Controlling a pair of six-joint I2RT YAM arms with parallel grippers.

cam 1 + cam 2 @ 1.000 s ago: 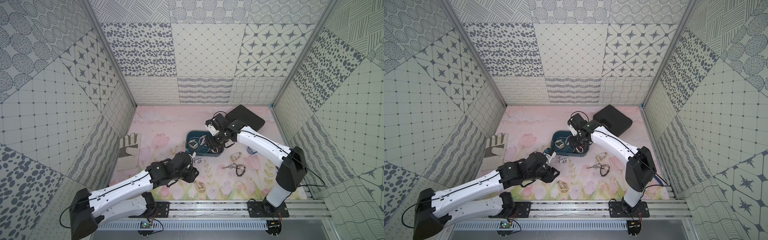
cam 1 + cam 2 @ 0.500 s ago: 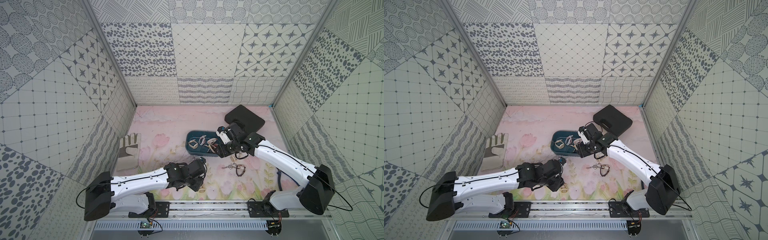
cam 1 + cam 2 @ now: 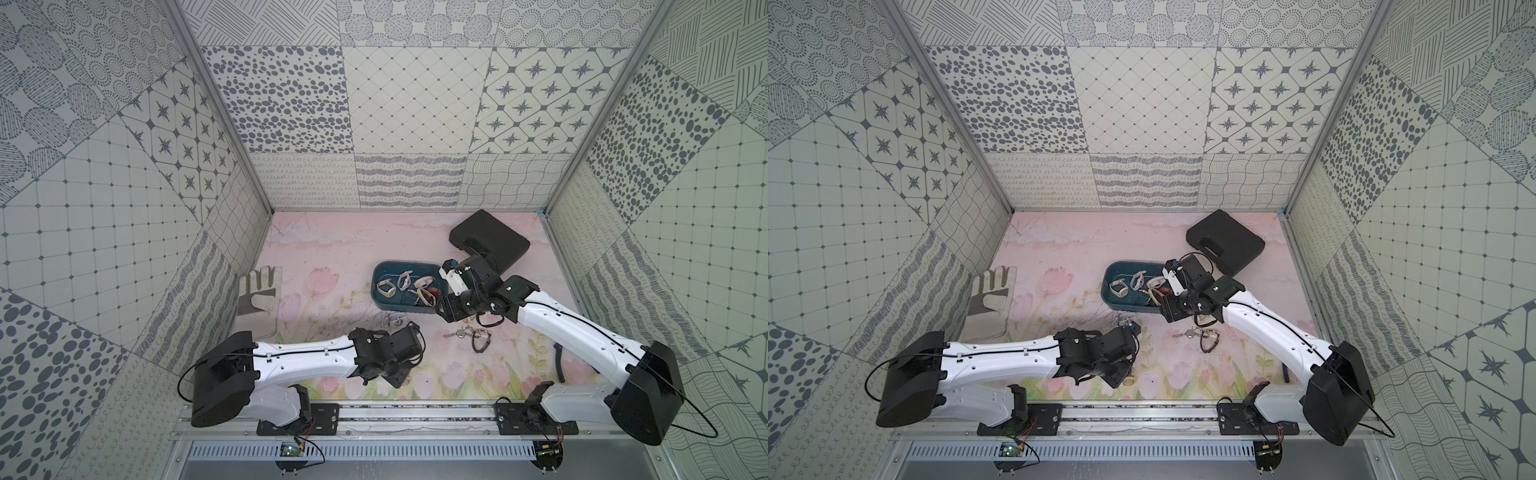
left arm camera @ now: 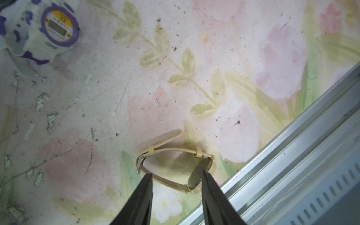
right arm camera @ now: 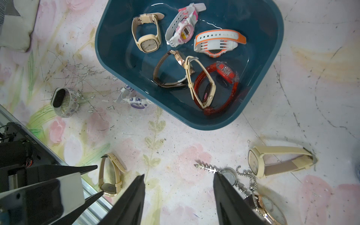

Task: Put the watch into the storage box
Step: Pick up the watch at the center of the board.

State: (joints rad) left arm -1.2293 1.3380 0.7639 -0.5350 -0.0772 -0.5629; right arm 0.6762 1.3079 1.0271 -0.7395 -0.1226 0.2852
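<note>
**Storage box** [image 5: 101, 48]: dark teal plastic tub with rounded corners and low walls, standing mid-way across the pink floral-printed bench [image 4: 233, 58]. It holds six wristwatches, among them a beige square-faced one, a pink-and-white digital and a red translucent one.

**Slim beige-strapped wristwatch** [image 4: 176, 149]: the piece now being handled. It lies on its side at the near edge of the bench, just beside the metal rail [image 4: 292, 155] and well apart from the box.

**Left gripper** [image 4: 176, 174]: lowered over that watch. Its jaws are apart and straddle the strap loop, one fingertip at the dial and the other just beside the buckle end. No clamp is visible, and the watch rests on the bench.

**Right gripper** [image 5: 179, 174]: jaws wide with nothing between them. It hangs over bare bench between the box and the loose watches.

**Loose stock on the bench:**
- purple-and-white digital watch [image 4: 58, 25]
- cream watch with mauve strap [image 5: 272, 161]
- silver pocket watch on a chain [image 5: 229, 173]

**Not for storage:**
- flat black plastic case [image 3: 490, 237]
- grey-and-white work glove [image 3: 259, 299]

**Step in hand:** the grasp, judged from the jaws set around the watch but not yet on it.

**Next move calls for:**
- Close squarely across dial and strap. The strap is thin and may slip or fold.
- Keep the fingertips clear of the rail alongside.
- Lift, carry the watch across to the box, and release over its open floor, clear of the right arm.
</note>
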